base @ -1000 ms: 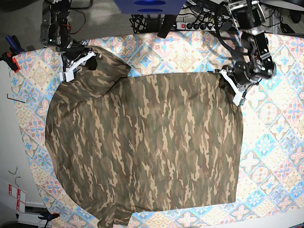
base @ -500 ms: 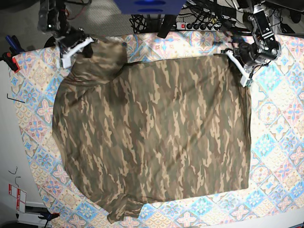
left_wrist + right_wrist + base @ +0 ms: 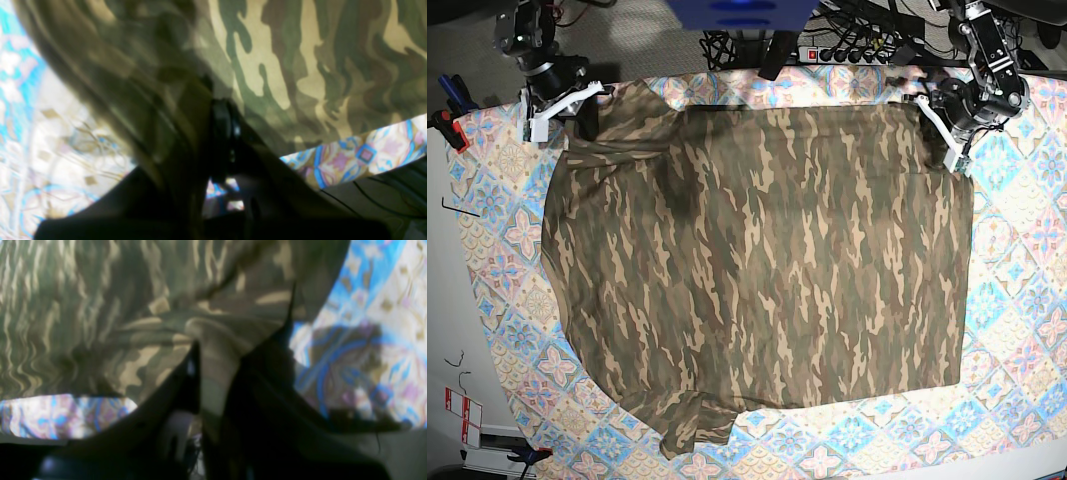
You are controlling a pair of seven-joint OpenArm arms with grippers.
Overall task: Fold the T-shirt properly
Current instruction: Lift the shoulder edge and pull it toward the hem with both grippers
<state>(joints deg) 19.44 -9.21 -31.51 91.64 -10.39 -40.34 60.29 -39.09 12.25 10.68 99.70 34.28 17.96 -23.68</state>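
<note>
The large short-sleeved camouflage T-shirt of soft olive, brown and tan cloth lies spread nearly flat on the desk, over the pastel blue-pink-cream diamond-patterned tablecloth. Its far edge is held at both corners. The left pincer is clenched on the corner beneath it, and its wrist view shows cloth gathered between the jaws. The right pincer is clenched on the opposite corner, where the fabric bunches into diagonal creases running away from it.

Step in hand, as judged: tensioning and laying out the cloth ahead of a fold. To do it well, both pincers should hold level and pull apart evenly so the bunching below the right pincer flattens before any release.

Condition: the body is mostly smooth; one sleeve projects at the edge farthest from the pincers. Both wrist views are blurred, so grip depth is uncertain.
</note>
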